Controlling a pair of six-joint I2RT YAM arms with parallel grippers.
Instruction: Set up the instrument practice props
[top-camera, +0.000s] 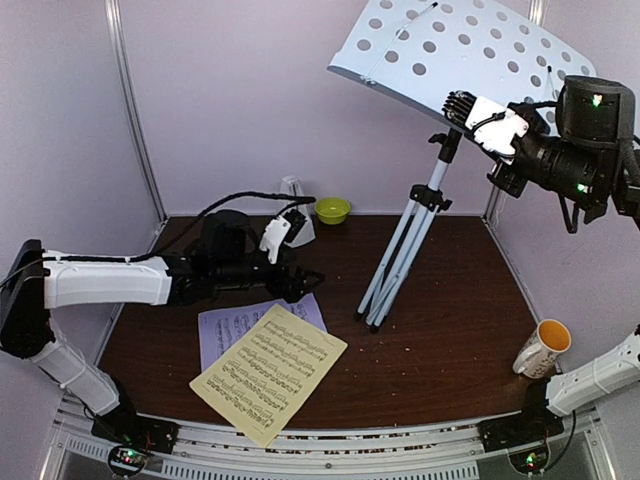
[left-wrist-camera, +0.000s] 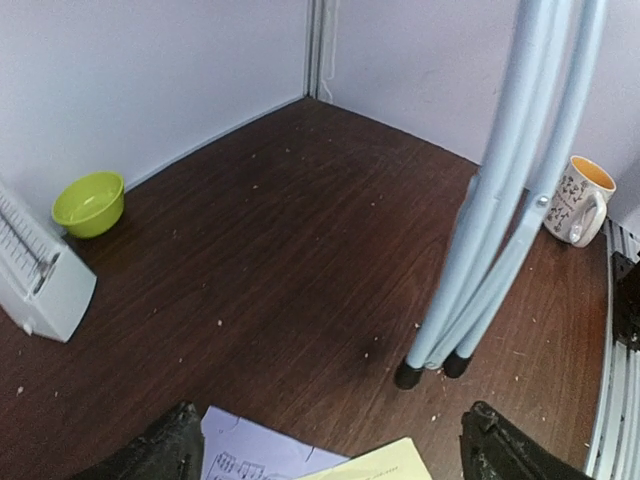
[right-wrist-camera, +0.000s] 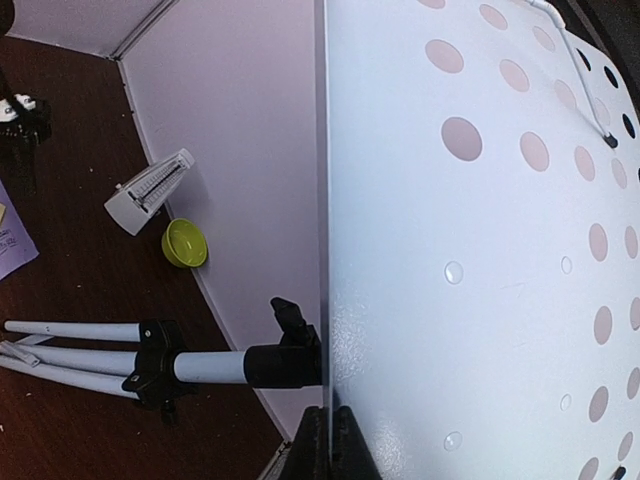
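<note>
On a dark wood worktop (top-camera: 450, 300) boxed in by pale walls (top-camera: 230, 90): stand (top-camera: 432, 195) upright mid-surface, sheets flat at near left.

Worktop brown, grain visible, flecked with pale crumbs. Walls plain lilac-white, metal strips up the corners. Stand's legs folded close, feet on the wood; perforated desk tilted, high at back right. Right gripper (top-camera: 468, 108) clenched on the desk's edge. Left gripper (top-camera: 308, 280) released, fingers (left-wrist-camera: 160, 455) wide, well above the sheets. Yellow sheet (top-camera: 268, 372) overlaps lilac sheet (top-camera: 225, 330), both on the wood left of the stand's feet. Metronome (left-wrist-camera: 40, 280) back left near the wall; green bowl (top-camera: 332, 209) just beside it. Mug (top-camera: 543, 348) at near right, well apart from the stand.
</note>
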